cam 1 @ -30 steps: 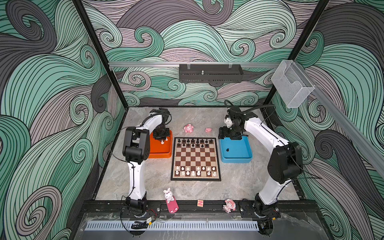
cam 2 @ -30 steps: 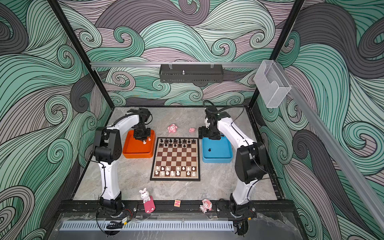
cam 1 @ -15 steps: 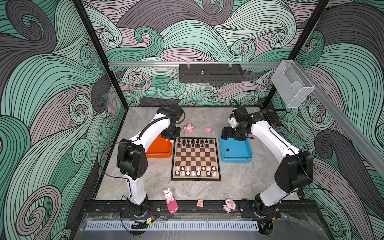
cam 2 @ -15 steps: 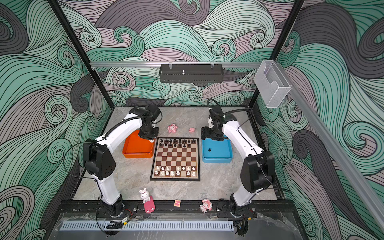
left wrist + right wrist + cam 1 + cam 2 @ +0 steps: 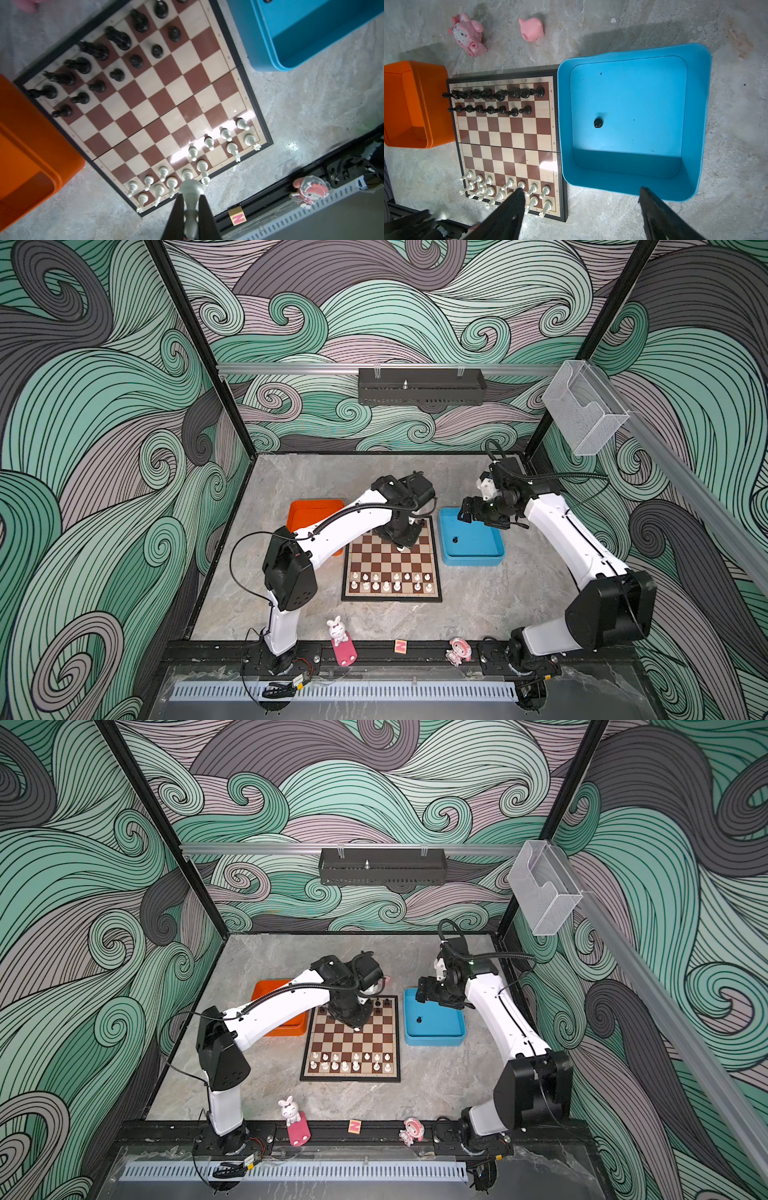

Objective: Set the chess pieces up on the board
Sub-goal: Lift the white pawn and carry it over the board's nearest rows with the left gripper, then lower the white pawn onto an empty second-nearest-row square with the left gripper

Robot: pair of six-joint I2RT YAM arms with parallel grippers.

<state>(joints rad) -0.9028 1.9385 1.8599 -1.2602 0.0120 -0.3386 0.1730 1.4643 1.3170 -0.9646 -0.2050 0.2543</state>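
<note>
White piece (image 5: 190, 200) | left claw (image 5: 191, 195) | axis along fingers (image 5: 176, 218), broad end outward

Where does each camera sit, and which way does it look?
Top views: high at the near side, looking down on the board, left arm, right arm.
Left wrist: above the board, facing down; left gripper shut on a white piece.
Right wrist: above the blue tray, facing down; right gripper open.
Shared: all four show the board.
</note>
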